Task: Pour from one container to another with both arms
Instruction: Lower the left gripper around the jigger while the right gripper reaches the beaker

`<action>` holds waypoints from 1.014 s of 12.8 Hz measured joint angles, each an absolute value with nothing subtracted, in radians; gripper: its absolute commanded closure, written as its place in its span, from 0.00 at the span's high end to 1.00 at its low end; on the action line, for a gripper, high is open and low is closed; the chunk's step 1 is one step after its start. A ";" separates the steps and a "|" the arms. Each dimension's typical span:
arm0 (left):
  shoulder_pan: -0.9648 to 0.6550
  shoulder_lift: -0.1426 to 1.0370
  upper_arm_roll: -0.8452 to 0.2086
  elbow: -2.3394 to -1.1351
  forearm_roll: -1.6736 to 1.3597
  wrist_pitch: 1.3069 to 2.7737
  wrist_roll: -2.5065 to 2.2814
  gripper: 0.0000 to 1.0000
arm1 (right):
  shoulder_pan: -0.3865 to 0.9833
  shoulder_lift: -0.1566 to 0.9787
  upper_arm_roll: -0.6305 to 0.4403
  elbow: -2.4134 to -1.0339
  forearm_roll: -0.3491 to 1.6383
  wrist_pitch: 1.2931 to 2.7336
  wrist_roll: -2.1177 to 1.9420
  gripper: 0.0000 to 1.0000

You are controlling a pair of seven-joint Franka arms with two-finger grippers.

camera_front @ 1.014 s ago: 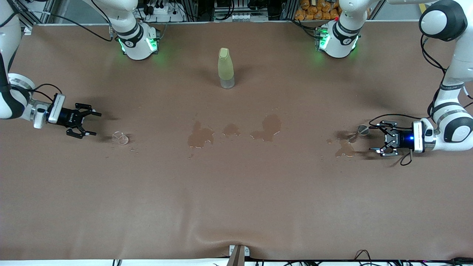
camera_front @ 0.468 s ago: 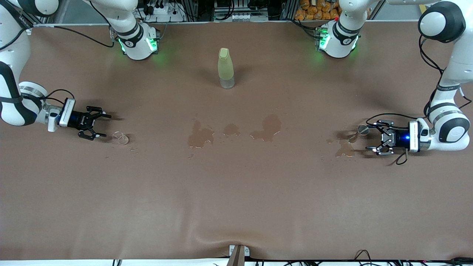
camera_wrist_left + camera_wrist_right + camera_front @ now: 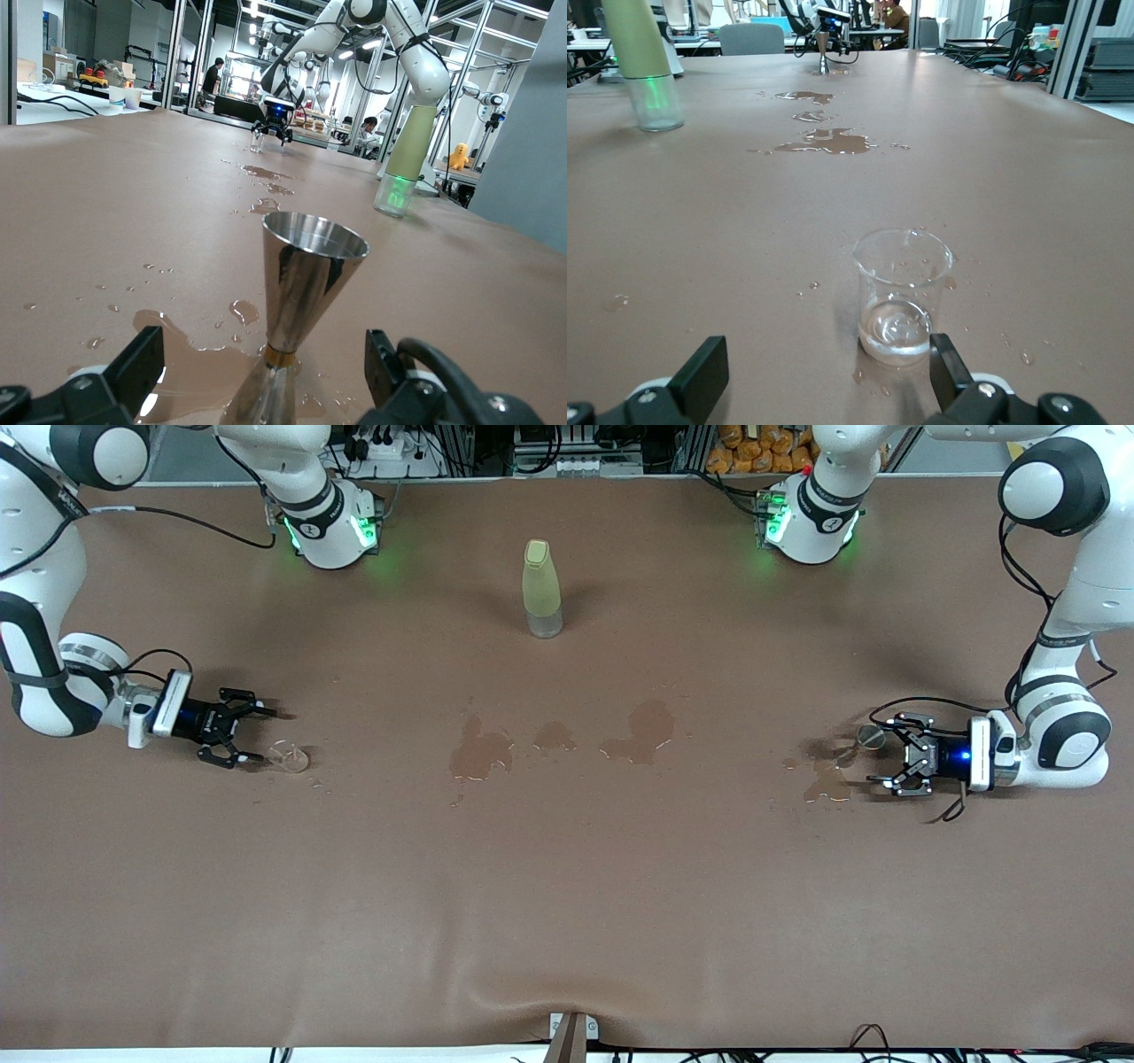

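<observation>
Grippers both stood spread wide, low over the brown table (image 3: 567, 886). Right gripper (image 3: 237, 731) sat just beside a small clear beaker (image 3: 290, 756), upright, not touching. Left gripper (image 3: 897, 760) flanked a steel jigger (image 3: 301, 310) standing in a puddle (image 3: 824, 775). Yellow-green bottle (image 3: 540, 589) stood upright between the arm bases.

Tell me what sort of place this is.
Most likely a robotics research lab. Two white arms are mounted on a brown-covered table, metal frames and cables surround it, and more robot arms stand at other stations in the left wrist view.
</observation>
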State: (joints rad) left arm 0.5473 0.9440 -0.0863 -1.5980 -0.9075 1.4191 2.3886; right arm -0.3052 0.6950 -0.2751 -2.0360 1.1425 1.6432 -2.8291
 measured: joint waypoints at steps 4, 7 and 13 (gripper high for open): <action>0.546 0.944 -0.088 -1.598 -0.908 1.419 2.389 0.75 | -0.302 0.723 -0.271 -2.022 1.192 1.640 -2.840 1.00; 0.546 0.944 -0.088 -1.598 -0.908 1.419 2.392 0.72 | -0.287 0.733 -0.269 -2.019 1.240 1.640 -2.843 1.00; 0.543 0.945 -0.101 -1.598 -0.908 1.417 2.424 0.57 | -0.262 0.745 -0.255 -2.016 1.319 1.644 -2.850 1.00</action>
